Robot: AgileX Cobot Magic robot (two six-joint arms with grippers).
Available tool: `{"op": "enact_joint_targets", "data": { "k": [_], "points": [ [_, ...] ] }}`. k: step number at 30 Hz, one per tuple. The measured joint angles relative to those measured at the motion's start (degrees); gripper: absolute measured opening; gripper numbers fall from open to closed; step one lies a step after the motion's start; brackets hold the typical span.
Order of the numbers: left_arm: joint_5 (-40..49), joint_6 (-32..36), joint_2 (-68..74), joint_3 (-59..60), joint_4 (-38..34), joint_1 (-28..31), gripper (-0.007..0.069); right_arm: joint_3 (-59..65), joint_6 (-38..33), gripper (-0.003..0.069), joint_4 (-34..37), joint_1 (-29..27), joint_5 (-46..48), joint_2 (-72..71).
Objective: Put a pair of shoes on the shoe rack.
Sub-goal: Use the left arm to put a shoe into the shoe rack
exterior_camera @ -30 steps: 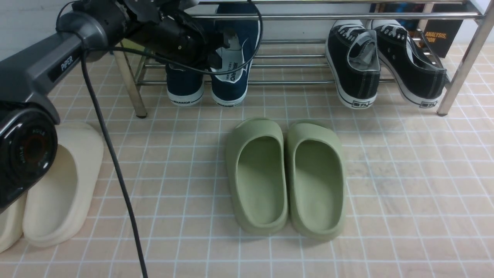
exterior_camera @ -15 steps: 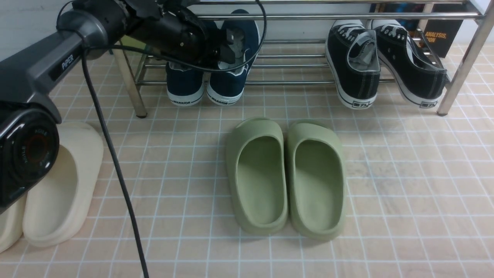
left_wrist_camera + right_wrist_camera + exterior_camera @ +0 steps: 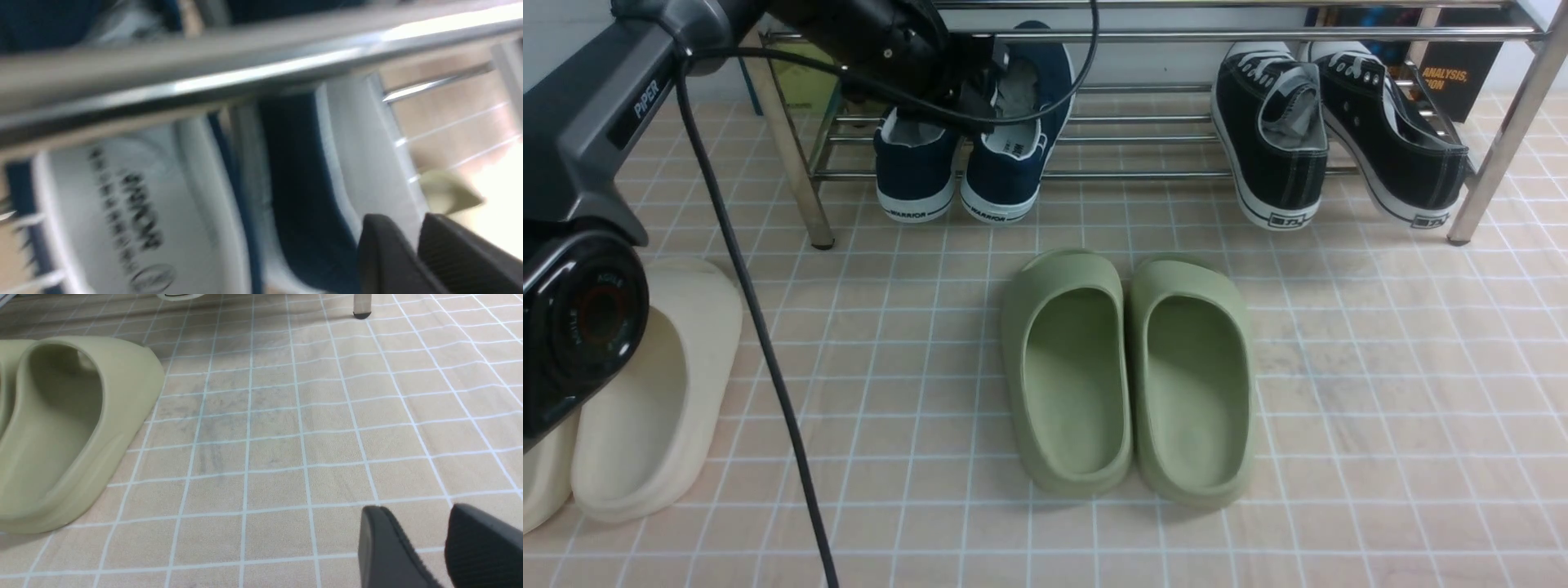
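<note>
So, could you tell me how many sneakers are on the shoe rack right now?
4. Two navy sneakers sit at the left of the shoe rack, two black sneakers at its right; the upper shelf is cropped, so more may be hidden.

Four sneakers (image 3: 1005, 163), four slides (image 3: 1066, 367), one shoe rack (image 3: 1143, 174).

Front view: placed high on the robot's side, facing forward and down across the tiled floor (image 3: 1380, 367) to the shoe rack (image 3: 1143, 174). Left wrist view: pushed close against a rack bar (image 3: 204, 81) and the navy shoes (image 3: 294, 171), blurred, both also seen from the front. Right wrist view: low over the tiled floor, facing a rack leg (image 3: 361, 304), sharing the right-hand green slipper (image 3: 61, 437) with the front.
</note>
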Motion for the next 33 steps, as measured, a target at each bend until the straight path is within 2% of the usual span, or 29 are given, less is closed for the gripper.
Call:
{"op": "enact_joint_targets", "data": {
  "k": [2, 6, 8, 14, 18, 24, 33],
  "points": [
    [0.9, -0.83, 0.0, 0.0, 2.23, 0.0, 0.0058, 0.0, 0.0, 0.0239, 0.0, 0.0, 0.0, 0.0],
    [2.32, -2.1, 0.0, 0.0, 4.24, 0.0, 0.0004, 0.0, 0.0, 0.0239, 0.0, 0.0, 0.0, 0.0],
    [2.49, -2.55, 0.0, -0.01, 5.09, -0.22, 0.0002, 0.0, 0.0, 0.0239, -0.06, 0.0, 0.0, 0.0],
    [0.43, -5.08, 0.41, -0.01, 18.21, -4.55, 0.0002, 0.0, 0.0, 0.0239, -0.06, 0.0, 0.0, 0.0],
    [-1.71, -7.96, 1.63, -0.01, 24.1, -7.19, 0.0002, 0.0, 0.0, 0.0239, -0.06, 0.0, 0.0, 0.0],
    [-3.86, -10.13, 2.01, -0.66, 25.81, -7.7, 0.0002, 0.0, 0.0, 0.0239, 0.0, 0.0, 0.0, 0.0],
    [-2.62, -13.91, -2.49, -4.65, 26.33, -7.64, 0.001, 0.0, 0.0, 0.0239, 0.0, 0.0, 0.0, 0.0]
  ]
}}
